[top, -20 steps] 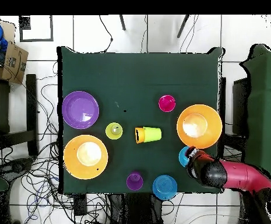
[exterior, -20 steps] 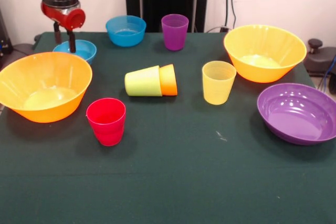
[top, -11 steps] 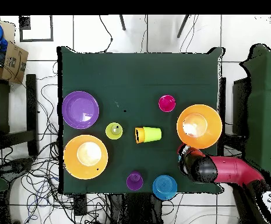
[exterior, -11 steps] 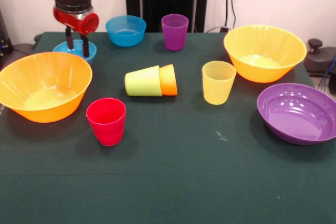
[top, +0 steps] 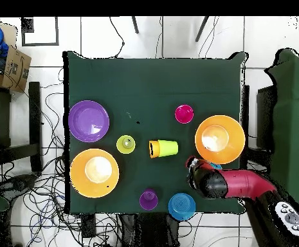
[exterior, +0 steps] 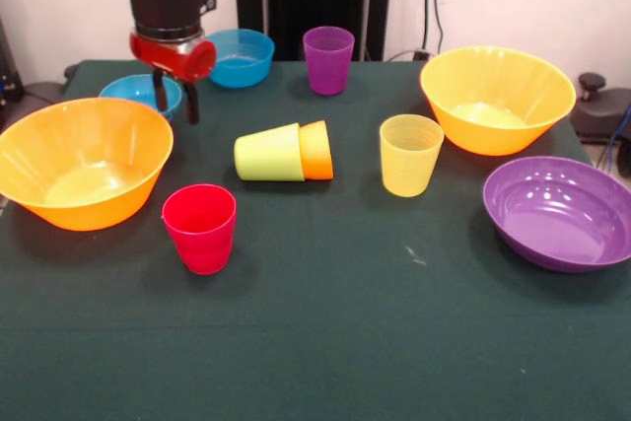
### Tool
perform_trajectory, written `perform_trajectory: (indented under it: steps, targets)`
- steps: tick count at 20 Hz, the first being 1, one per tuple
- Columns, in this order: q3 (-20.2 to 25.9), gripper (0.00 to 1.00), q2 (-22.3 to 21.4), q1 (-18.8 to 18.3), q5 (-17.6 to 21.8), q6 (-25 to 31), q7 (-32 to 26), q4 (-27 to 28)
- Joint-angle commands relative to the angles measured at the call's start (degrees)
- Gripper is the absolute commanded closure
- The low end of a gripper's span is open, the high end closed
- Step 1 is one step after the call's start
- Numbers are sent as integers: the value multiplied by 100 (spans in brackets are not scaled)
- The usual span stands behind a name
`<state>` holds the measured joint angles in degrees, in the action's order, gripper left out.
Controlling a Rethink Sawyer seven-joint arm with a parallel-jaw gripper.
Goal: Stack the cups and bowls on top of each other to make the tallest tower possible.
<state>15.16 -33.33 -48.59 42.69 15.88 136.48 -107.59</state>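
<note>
The cyan bowl (exterior: 141, 93) sits on the table (exterior: 325, 332) just behind and beside the jaws (exterior: 175, 103), which hang spread and empty above the cloth. It looks light, stiff and glossy, so likely slippery; its thin rim seems the best hold. The lime green cup (exterior: 268, 153), lying on its side with the orange cup (exterior: 317, 149) nested in it, is near the jaws on the other side. Nothing is stacked upright yet. In the overhead view the arm (top: 238, 184) hides most of the cyan bowl.
</note>
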Motion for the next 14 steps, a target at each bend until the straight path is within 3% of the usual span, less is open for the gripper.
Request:
perform_trajectory:
  steps: [1,14]
  targets:
    - [-60,0,491,478,179,-478,232,376]
    - [-650,0,869,702,310,-908,181,398]
